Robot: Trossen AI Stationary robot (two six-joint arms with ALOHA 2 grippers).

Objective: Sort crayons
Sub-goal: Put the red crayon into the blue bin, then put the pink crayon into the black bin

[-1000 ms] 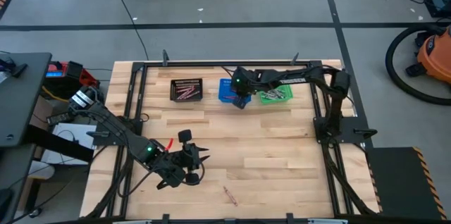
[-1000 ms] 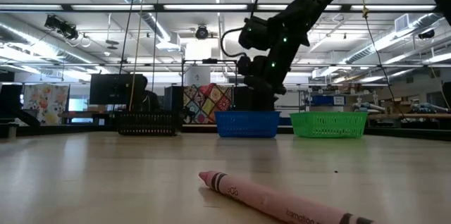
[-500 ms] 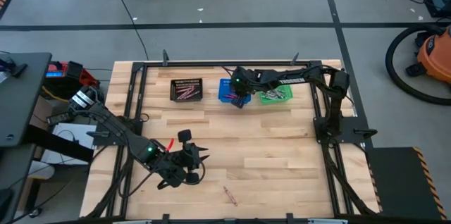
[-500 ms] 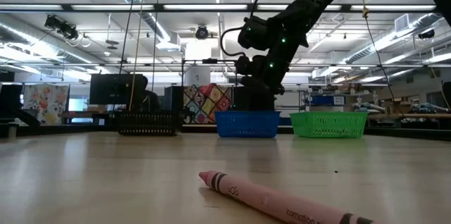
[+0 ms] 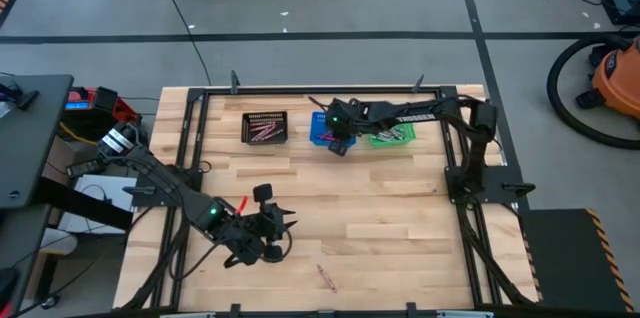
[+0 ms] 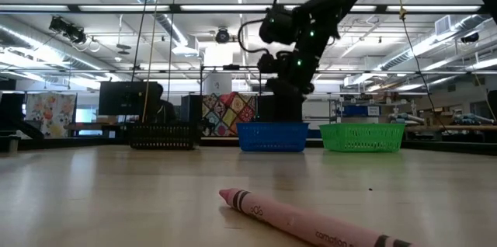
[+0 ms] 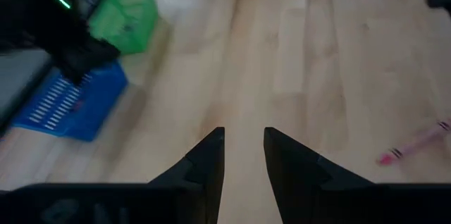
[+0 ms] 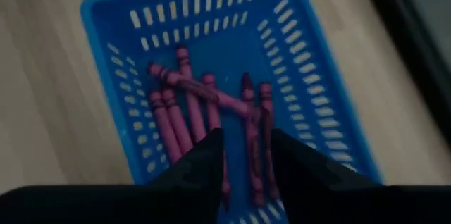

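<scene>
Several magenta crayons (image 8: 204,111) lie in the blue basket (image 5: 322,128). My right gripper (image 8: 246,146) hangs open and empty just above them; it also shows in the high view (image 5: 338,142) and the low view (image 6: 284,103). One pink crayon (image 5: 325,276) lies flat on the table near the front edge, close to the low camera (image 6: 311,220). My left gripper (image 5: 280,226) hovers open and empty over the table's near left part, up and to the left of that crayon (image 7: 416,143). A small red piece is fixed to the left arm.
A black basket (image 5: 265,126) with crayons stands left of the blue one, and a green basket (image 5: 390,136) with crayons right of it, all in a row at the far edge. Bare wood lies between the baskets and the left gripper.
My right gripper has risen a little above the blue basket and shifted slightly toward the table's left. The left arm and the pink crayon have kept still.
</scene>
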